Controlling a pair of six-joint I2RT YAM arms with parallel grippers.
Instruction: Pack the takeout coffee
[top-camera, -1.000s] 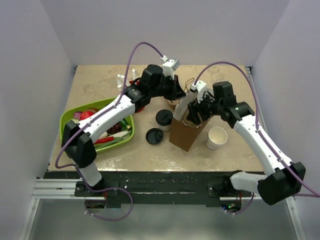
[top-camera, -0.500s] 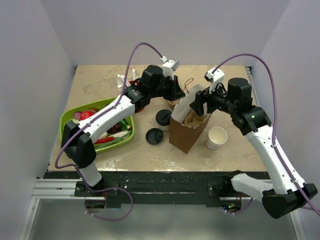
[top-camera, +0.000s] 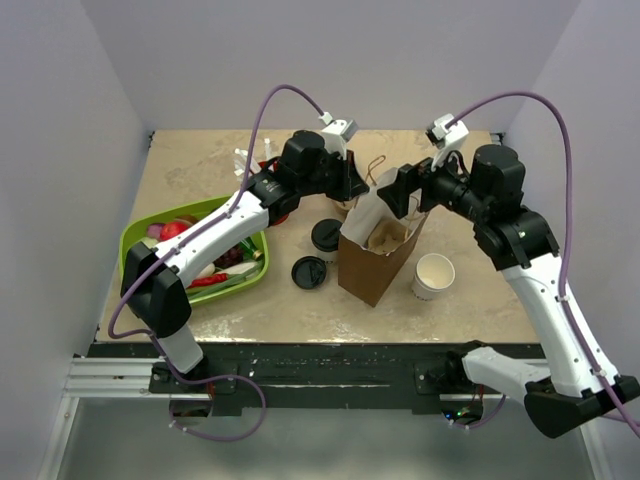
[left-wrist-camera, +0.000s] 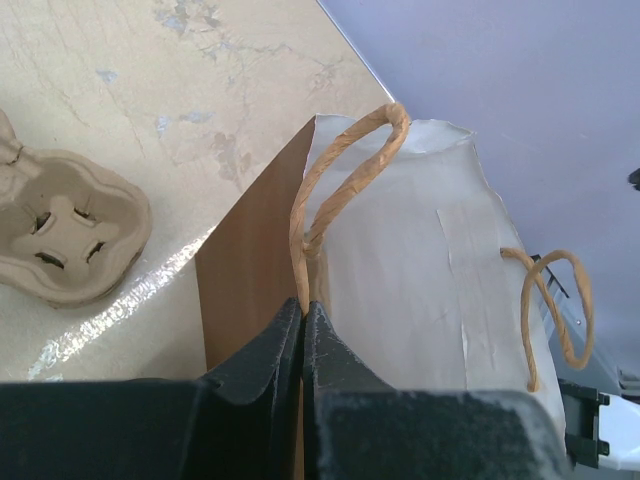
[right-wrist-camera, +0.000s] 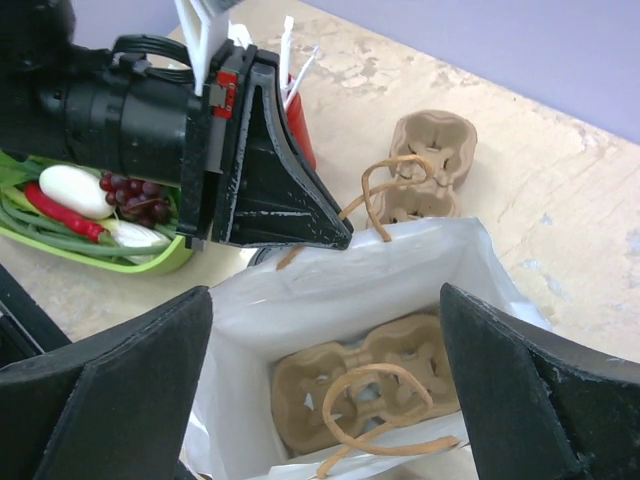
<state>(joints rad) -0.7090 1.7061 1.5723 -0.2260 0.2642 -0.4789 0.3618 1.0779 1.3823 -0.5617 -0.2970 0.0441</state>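
Note:
The takeout coffee (top-camera: 327, 238), a white cup with a black sip lid, stands on the table just left of the brown paper bag (top-camera: 378, 252). My left gripper (top-camera: 359, 192) is shut on the bag's twisted paper handle (left-wrist-camera: 335, 170) at the rim, and it holds the far side upright. Above the bag's mouth hovers my right gripper (right-wrist-camera: 325, 300), jaws wide open with nothing between them. A cardboard cup carrier (right-wrist-camera: 365, 390) lies on the bag's bottom. In the wrist views the coffee is hidden.
A loose black lid (top-camera: 309, 272) lies left of the bag. A lidless white cup (top-camera: 433, 275) stands right of it. The green tray (top-camera: 140, 245) of vegetables sits at the left. Another cup carrier (left-wrist-camera: 60, 235) rests behind the bag, near a red cup (right-wrist-camera: 300, 140).
My right gripper has lifted up and back out of the bag and its jaws have spread wider. The left arm and the bag have stayed put.

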